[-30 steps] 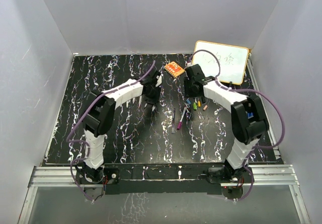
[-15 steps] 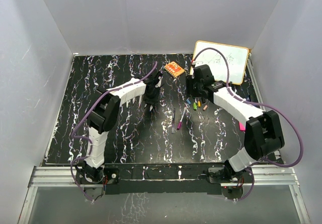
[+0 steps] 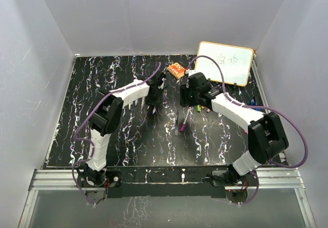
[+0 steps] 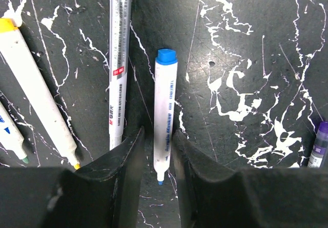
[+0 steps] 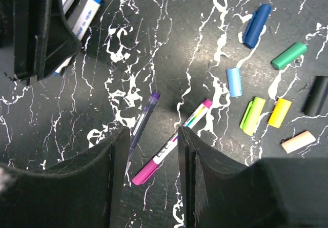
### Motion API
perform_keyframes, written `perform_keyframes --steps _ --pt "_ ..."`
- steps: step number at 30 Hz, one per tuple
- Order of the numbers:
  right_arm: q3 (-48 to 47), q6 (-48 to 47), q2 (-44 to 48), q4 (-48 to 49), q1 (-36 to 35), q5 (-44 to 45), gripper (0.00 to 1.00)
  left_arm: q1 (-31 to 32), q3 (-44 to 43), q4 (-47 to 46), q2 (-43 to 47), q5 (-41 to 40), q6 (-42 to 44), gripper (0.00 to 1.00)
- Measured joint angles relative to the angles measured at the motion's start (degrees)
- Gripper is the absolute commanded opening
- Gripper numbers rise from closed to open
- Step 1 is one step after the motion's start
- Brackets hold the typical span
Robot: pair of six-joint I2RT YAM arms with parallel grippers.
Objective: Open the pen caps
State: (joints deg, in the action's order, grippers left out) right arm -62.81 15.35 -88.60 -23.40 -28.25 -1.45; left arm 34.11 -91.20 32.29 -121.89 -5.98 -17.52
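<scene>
Blue-printed pen (image 4: pixel 165 120), lettering unreadable, lies between slightly parted left fingers (image 4: pixel 123 161); right fingers (image 5: pixel 102 177) parted, empty.

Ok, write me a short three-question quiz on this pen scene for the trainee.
1. True or false: the left gripper straddles a blue marker.
2. Which cap lies right beside the yellow cap? A: lime green cap. B: red cap. C: white cap.
3. How many loose caps does the right wrist view show?
Key: 1 true; 2 A; 3 seven.
</scene>
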Motion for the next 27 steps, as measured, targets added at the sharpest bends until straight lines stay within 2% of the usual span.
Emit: perform_keyframes --steps 17,22,27 --pt "0.8 3.0 -3.7 -0.8 -6.1 1.8 0.41 0.0 0.0 0.1 0.9 -2.5 -0.4 0.28" --pt "0.8 4.2 -7.3 -1.2 -8.9 2.8 0.41 0.0 0.9 -1.7 6.1 -2.4 -0.5 0.28" --pt "0.1 5.3 -10.4 -2.8 -10.7 4.2 0.41 -0.1 5.8 -5.9 17.1 -1.3 -0.7 0.29"
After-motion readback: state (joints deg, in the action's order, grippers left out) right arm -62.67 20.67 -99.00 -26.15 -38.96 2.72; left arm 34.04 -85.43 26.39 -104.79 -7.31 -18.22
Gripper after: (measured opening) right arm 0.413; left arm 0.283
